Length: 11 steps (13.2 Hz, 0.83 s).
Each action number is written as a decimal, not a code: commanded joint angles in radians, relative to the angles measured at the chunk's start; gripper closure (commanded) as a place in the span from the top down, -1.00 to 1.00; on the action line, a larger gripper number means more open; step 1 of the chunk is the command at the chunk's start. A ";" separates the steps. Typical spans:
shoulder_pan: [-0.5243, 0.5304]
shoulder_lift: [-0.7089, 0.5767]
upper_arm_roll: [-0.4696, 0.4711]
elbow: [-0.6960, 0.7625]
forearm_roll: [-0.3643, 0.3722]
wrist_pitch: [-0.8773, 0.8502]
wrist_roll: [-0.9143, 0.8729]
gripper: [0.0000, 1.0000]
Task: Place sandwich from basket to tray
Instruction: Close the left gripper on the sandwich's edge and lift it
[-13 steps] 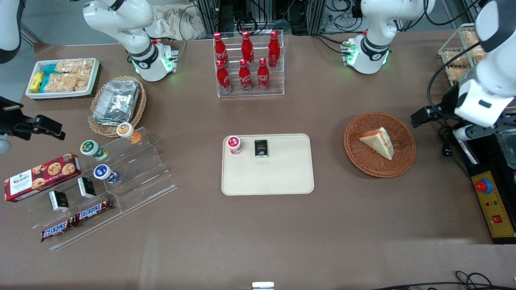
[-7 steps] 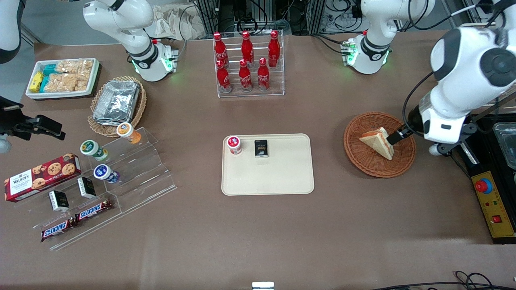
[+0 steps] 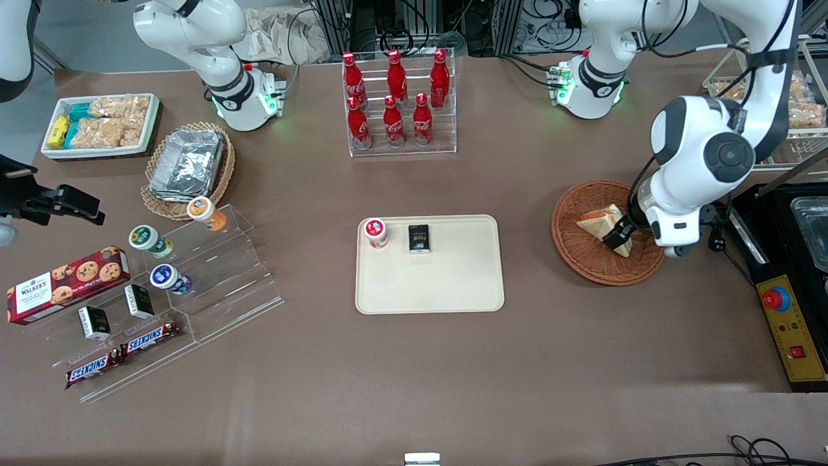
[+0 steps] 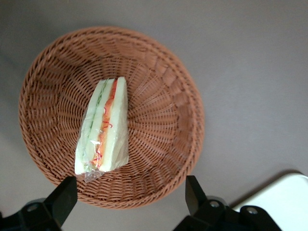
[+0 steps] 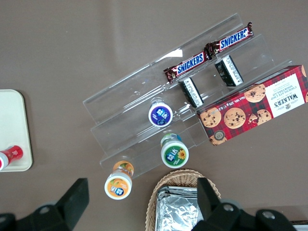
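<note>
The sandwich point(image 3: 601, 225) is a white-bread wedge in clear wrap with orange-red and green filling; it lies in the round reddish-brown wicker basket point(image 3: 582, 255) toward the working arm's end of the table. In the left wrist view the sandwich point(image 4: 103, 130) lies in the basket point(image 4: 163, 144). My left gripper point(image 3: 621, 234) hovers above the basket, over the sandwich's end nearer the arm. It is open and empty point(image 4: 129, 201), its fingers point(image 4: 62, 199) wide apart, one near the sandwich's wrapped end. The cream-beige tray point(image 3: 446, 285) lies at the table's middle.
On the tray stand a small red-lidded cup point(image 3: 375, 232) and a small black packet point(image 3: 419, 238). A clear rack of red cola bottles point(image 3: 398, 103) stands farther from the camera. A control box with a red button point(image 3: 786, 320) lies beside the basket at the table's edge.
The left arm has come down toward the basket, and its gripper has come closer to the sandwich. The sandwich and basket have not moved.
</note>
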 commanded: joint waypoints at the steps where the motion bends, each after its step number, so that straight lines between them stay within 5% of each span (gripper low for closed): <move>1: 0.003 0.010 -0.002 -0.060 0.024 0.076 -0.032 1.00; 11: 0.006 0.027 0.042 -0.206 0.094 0.222 -0.034 1.00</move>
